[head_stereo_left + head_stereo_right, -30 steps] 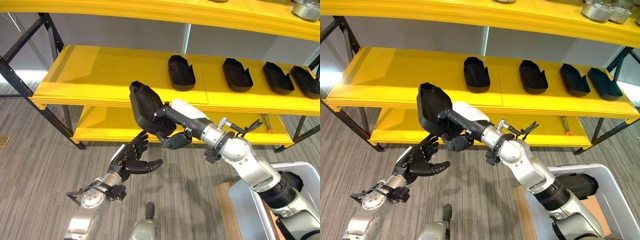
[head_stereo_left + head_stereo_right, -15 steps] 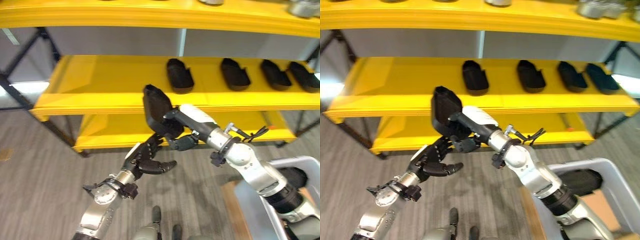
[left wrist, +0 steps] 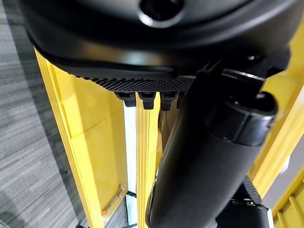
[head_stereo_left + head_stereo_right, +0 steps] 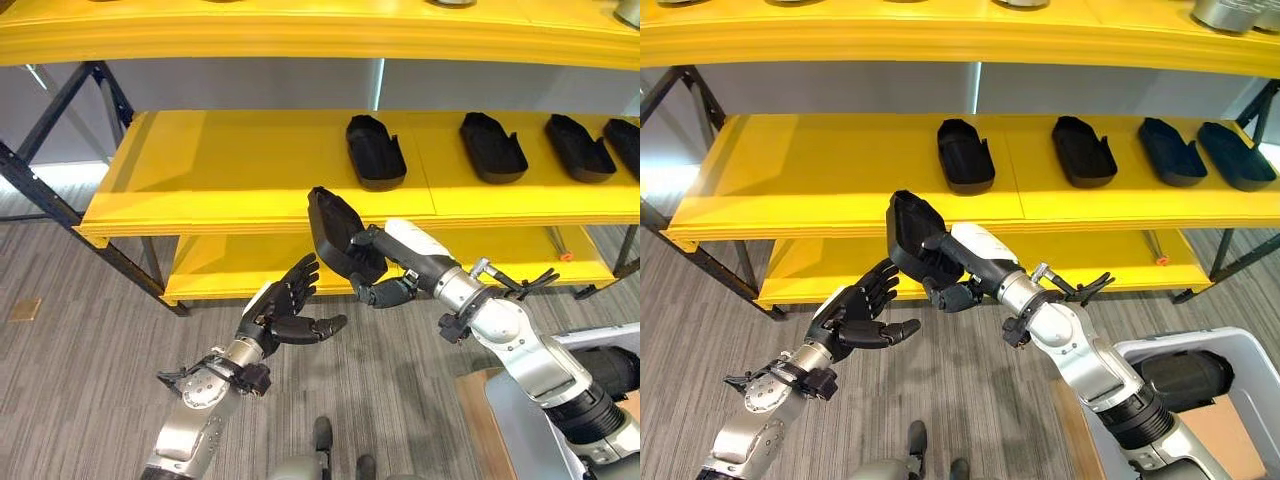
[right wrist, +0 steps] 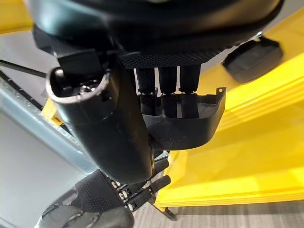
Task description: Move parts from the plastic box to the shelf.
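My right hand is shut on a black moulded part, holding it upright in the air just in front of the yellow shelf's front edge. The right wrist view shows my fingers curled inside the same black part. My left hand hovers open just below and left of the part, fingers spread, touching nothing. Several matching black parts lie in a row on the middle shelf board. The white plastic box stands at the lower right with a dark part inside.
The shelf's left half is bare board. A lower yellow shelf sits beneath, and an upper one above. Black diagonal frame legs stand at the left. Grey carpet floor lies below.
The right hand carried the black part rightwards and lower, along the shelf's front edge. The left hand followed beneath it, still open. The camera view also shifted.
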### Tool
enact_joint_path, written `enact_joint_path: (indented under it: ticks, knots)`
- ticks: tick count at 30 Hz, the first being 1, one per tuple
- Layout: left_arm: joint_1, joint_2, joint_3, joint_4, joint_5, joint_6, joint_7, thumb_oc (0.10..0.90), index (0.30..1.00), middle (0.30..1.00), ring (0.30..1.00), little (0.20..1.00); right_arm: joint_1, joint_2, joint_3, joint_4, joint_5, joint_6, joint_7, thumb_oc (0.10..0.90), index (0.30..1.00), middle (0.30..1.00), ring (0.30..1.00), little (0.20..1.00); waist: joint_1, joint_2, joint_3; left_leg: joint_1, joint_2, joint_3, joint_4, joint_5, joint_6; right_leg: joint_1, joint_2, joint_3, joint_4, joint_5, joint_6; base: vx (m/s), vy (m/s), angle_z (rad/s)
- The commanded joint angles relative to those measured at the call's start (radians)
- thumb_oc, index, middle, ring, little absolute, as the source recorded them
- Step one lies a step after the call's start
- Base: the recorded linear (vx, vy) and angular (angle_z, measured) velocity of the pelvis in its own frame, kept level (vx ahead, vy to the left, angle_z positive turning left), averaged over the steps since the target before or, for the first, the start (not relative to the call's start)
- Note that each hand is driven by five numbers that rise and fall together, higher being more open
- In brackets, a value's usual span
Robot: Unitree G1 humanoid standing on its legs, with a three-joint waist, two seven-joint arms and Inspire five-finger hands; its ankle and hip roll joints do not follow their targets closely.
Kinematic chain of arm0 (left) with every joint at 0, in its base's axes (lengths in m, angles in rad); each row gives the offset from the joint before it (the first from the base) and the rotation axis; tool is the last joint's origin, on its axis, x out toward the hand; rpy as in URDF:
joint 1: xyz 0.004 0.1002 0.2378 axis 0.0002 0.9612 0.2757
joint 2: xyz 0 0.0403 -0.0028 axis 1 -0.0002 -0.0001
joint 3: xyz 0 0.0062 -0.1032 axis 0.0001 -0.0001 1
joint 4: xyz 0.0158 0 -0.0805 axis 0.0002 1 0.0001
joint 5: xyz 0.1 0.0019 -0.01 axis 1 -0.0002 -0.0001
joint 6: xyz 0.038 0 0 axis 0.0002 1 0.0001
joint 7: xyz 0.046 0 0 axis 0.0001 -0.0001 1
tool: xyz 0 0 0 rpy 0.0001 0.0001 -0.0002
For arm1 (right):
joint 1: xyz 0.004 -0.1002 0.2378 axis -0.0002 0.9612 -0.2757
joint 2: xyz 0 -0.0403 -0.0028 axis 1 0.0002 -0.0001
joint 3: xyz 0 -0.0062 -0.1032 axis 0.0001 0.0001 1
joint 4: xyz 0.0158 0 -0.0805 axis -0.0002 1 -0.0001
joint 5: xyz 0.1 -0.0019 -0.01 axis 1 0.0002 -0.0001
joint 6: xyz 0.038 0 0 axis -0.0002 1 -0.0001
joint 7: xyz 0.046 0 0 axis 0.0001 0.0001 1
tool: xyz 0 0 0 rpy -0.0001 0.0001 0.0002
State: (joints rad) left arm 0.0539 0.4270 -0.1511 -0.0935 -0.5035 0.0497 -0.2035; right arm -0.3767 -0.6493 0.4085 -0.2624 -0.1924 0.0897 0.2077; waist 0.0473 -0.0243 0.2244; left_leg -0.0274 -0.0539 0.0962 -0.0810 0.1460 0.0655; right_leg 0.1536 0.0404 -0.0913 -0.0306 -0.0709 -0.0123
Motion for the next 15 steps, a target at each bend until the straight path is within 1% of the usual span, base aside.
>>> enact_joint_path:
  ticks: [1,3,4,6,7,8,9,10,11,12,13,15]
  knots:
    - [-0.038,-0.005,0.013,-0.093,0.009,-0.063,-0.011,0.9,1.0,1.0,1.0,1.0,-0.163,0.047,-0.06,-0.071,0.045,-0.081,-0.151,0.4,0.3,0.3,0.3,0.3,0.0,-0.02,-0.121,0.123,0.025,-0.002,-0.006,-0.144,-0.046,-0.078,-0.034,0.001,-0.057,0.148,0.081,0.08,-0.158,0.0]
    - [-0.051,0.009,0.033,-0.089,0.015,-0.051,0.007,0.9,1.0,1.0,1.0,1.0,-0.179,0.049,-0.062,-0.055,0.041,-0.075,-0.188,0.4,0.3,0.3,0.3,0.3,-0.002,-0.015,-0.113,0.133,0.017,0.009,0.009,-0.144,-0.046,-0.058,-0.035,-0.012,-0.057,0.142,0.071,0.05,-0.165,-0.01]
    - [-0.055,0.013,0.034,-0.08,0.014,-0.057,0.011,0.9,1.0,1.0,1.0,1.0,-0.18,0.049,-0.068,-0.042,0.04,-0.089,-0.189,0.4,0.3,0.3,0.3,0.3,-0.003,-0.015,-0.106,0.123,0.011,0.017,0.053,-0.157,-0.046,-0.054,-0.04,-0.017,-0.049,0.14,0.066,-0.03,-0.096,-0.01]
    - [-0.073,0.017,0.031,-0.066,-0.002,-0.065,0.018,0.9,1.0,1.0,1.0,1.0,-0.167,0.037,-0.087,-0.05,0.03,-0.098,-0.189,0.4,0.3,0.3,0.3,0.3,-0.008,-0.02,-0.091,0.087,0.001,0.035,0.164,-0.202,-0.036,-0.065,-0.06,-0.033,-0.008,0.127,0.06,-0.09,-0.062,0.03]
    - [-0.101,0.019,0.025,-0.056,0.006,-0.08,0.031,0.9,1.0,1.0,1.0,1.0,-0.159,0.029,-0.093,-0.047,0.009,-0.103,-0.201,0.4,0.3,0.3,0.3,0.3,-0.01,-0.026,-0.071,0.044,0.004,0.044,0.257,-0.221,-0.034,-0.074,-0.079,-0.049,0.032,0.115,0.054,-0.13,-0.051,0.08]
    - [-0.119,0.017,0.02,-0.05,0.002,-0.09,0.031,0.9,1.0,1.0,1.0,1.0,-0.164,0.03,-0.093,-0.03,0.001,-0.106,-0.209,0.4,0.3,0.3,0.3,0.3,-0.012,-0.027,-0.06,0.021,0.025,0.051,0.302,-0.211,-0.041,-0.08,-0.084,-0.062,0.054,0.108,0.048,-0.12,-0.041,0.17]
    - [-0.126,0.016,0.018,-0.048,-0.002,-0.094,0.03,0.9,1.0,1.0,1.0,1.0,-0.166,0.031,-0.092,-0.022,-0.002,-0.107,-0.213,0.4,0.3,0.3,0.3,0.3,-0.013,-0.027,-0.056,0.013,0.034,0.053,0.316,-0.204,-0.046,-0.082,-0.084,-0.067,0.062,0.105,0.046,-0.07,0.007,0.31]
    - [-0.14,0.005,0.014,-0.046,-0.014,-0.097,0.028,0.9,1.0,1.0,1.0,1.0,-0.18,0.044,-0.086,0.01,-0.019,-0.118,-0.227,0.4,0.3,0.3,0.3,0.3,-0.016,-0.024,-0.045,-0.001,0.078,0.055,0.325,-0.169,-0.064,-0.084,-0.084,-0.077,0.081,0.095,0.038,-0.02,0.065,0.46]
    - [-0.144,-0.006,0.017,-0.043,-0.017,-0.1,0.028,0.9,1.0,1.0,1.0,1.0,-0.198,0.055,-0.078,0.034,-0.029,-0.123,-0.229,0.4,0.3,0.3,0.3,0.3,-0.019,-0.018,-0.044,0.003,0.124,0.041,0.283,-0.13,-0.082,-0.083,-0.085,-0.08,0.095,0.082,0.037,0.02,0.142,0.32]
    - [-0.143,-0.01,0.019,-0.041,-0.015,-0.1,0.031,0.9,1.0,1.0,1.0,1.0,-0.207,0.058,-0.074,0.044,-0.031,-0.124,-0.226,0.4,0.3,0.3,0.3,0.3,-0.021,-0.014,-0.046,0.014,0.151,0.03,0.245,-0.101,-0.095,-0.081,-0.087,-0.079,0.099,0.074,0.038,0.08,0.229,0.18]
    - [-0.14,-0.012,0.022,-0.039,-0.013,-0.099,0.037,0.9,1.0,1.0,1.0,1.0,-0.215,0.054,-0.071,0.048,-0.022,-0.12,-0.217,0.4,0.3,0.3,0.3,0.3,-0.022,-0.006,-0.049,0.028,0.19,0.014,0.184,-0.055,-0.114,-0.076,-0.09,-0.079,0.103,0.063,0.039,0.1,0.26,0.04]
    - [-0.137,-0.015,0.027,-0.028,-0.022,-0.106,0.039,0.9,1.0,1.0,1.0,1.0,-0.225,0.035,-0.07,0.037,0.014,-0.102,-0.199,0.4,0.3,0.3,0.3,0.3,-0.027,0.006,-0.053,0.04,0.257,0.004,0.097,0.031,-0.147,-0.063,-0.098,-0.082,0.105,0.043,0.039,0.11,0.321,0.07]
